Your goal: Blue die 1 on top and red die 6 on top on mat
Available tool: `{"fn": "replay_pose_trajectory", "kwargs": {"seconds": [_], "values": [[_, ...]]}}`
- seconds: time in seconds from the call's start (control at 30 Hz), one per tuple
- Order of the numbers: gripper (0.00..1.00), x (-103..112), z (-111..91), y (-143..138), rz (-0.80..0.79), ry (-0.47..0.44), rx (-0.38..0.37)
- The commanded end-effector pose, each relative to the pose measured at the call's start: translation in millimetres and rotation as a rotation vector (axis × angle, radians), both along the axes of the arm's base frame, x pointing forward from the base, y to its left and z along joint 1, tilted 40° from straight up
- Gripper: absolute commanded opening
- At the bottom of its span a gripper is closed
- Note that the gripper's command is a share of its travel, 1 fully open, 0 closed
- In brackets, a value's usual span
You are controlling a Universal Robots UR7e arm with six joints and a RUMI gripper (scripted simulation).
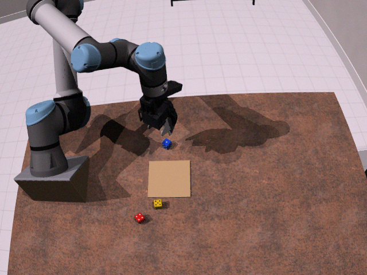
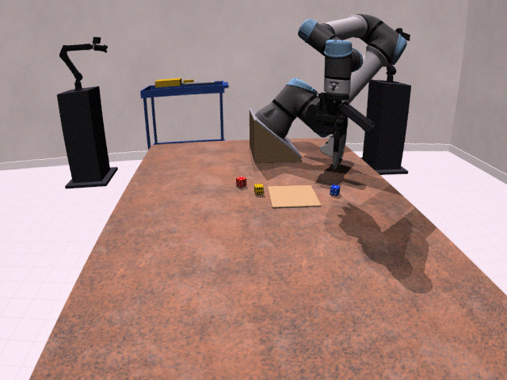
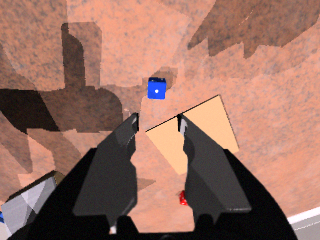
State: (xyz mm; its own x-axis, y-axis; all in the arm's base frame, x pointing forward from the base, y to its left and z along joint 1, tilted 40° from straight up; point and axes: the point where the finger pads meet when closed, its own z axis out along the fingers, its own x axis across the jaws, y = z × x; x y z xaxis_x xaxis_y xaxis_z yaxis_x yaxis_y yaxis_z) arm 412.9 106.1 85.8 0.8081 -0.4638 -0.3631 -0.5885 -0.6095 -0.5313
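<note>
The blue die (image 1: 167, 144) (image 2: 334, 190) (image 3: 156, 89) lies on the table just behind the mat (image 1: 169, 179) (image 2: 294, 196) (image 3: 212, 122), off it, with 1 on top. The yellow die (image 1: 157, 203) (image 2: 258, 188) lies off the mat's front edge with 5 on top; the finger hides it in the wrist view. The red die (image 1: 139, 217) (image 2: 241, 181) (image 3: 183, 198) lies off the mat, farther front left, with what looks like 4 on top. My gripper (image 1: 167, 133) (image 2: 335, 166) (image 3: 158, 114) is partly open and empty, in the air above and behind the blue die.
The arm's wedge-shaped base block (image 1: 57, 186) (image 2: 272, 149) stands at the left of the table (image 1: 266, 222) (image 2: 245, 286). The table's back edge is near the gripper. Arm shadows fall around the blue die. A blue cart (image 2: 184, 90) and black pedestals stand beyond the table.
</note>
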Motion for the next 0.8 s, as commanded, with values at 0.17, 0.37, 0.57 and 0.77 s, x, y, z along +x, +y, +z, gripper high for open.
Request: {"fn": "replay_pose_trajectory", "kwargs": {"seconds": [0.17, 0.37, 0.57, 0.77], "values": [[0.24, -1.0, -0.9, -0.3, -0.003, 0.002, 0.0], [0.24, -1.0, -0.9, -0.2, -0.003, 0.002, 0.0], [0.24, -0.9, -2.0, 0.7, -0.006, 0.005, 0.0], [0.24, -0.8, -3.8, 2.3, -0.011, 0.009, 0.0]]}}
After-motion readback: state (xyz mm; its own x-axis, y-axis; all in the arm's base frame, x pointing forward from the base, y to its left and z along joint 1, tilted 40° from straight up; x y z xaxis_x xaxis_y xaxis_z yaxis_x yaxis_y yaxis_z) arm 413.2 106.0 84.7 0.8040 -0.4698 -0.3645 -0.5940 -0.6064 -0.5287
